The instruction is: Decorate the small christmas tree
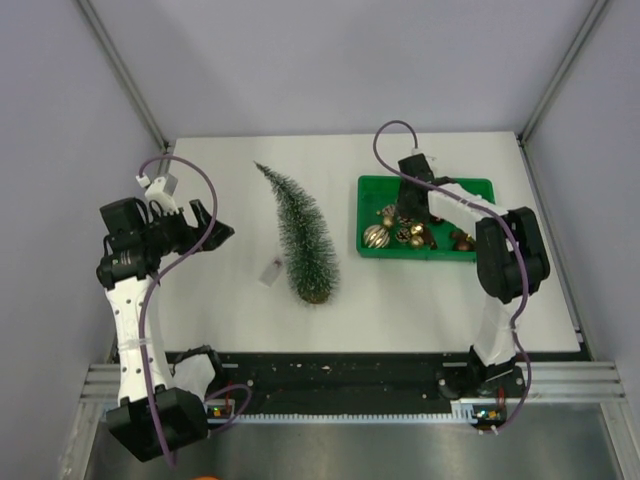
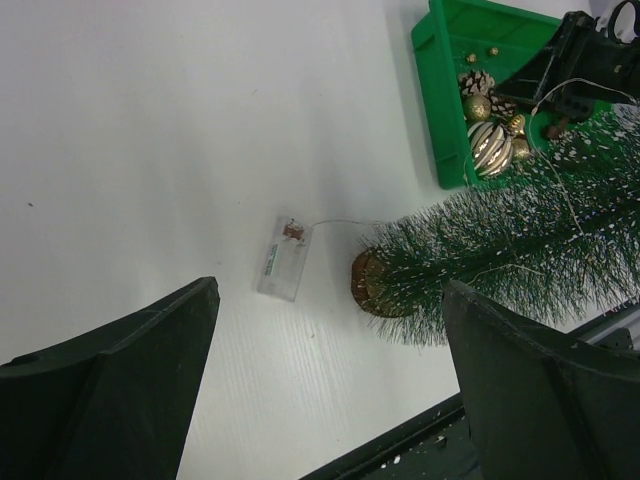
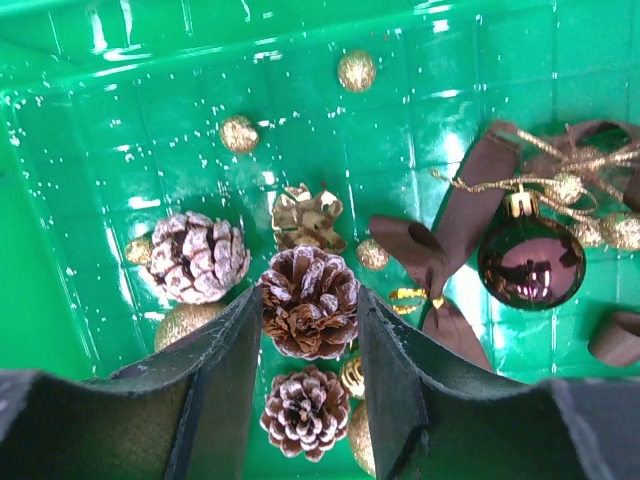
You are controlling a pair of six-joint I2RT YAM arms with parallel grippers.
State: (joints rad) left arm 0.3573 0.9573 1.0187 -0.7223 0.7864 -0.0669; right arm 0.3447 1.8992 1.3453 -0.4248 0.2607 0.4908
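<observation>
Claws, left to right: left claw (image 1: pixel 213 223) released, jaws spread wide, hanging over the white table (image 1: pixel 220 310). Just to its right sits the small christmas tree (image 1: pixel 305 235), wooden base (image 1: pixel 316 295) toward the arms, a clear little box (image 1: pixel 268 272) beside it. Further right, right claw (image 3: pixel 310 296) is down in the green tray (image 1: pixel 380 190), fingers closing on both sides of a frosted pine cone (image 3: pixel 308 322), about to grasp it.

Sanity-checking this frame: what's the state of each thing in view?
small christmas tree, lying on its side, bare but for a thin wire
left gripper, wide open, empty
right gripper, closing on pine cone
green tray, holding ornaments
battery box, lying flat, wired to tree
</observation>
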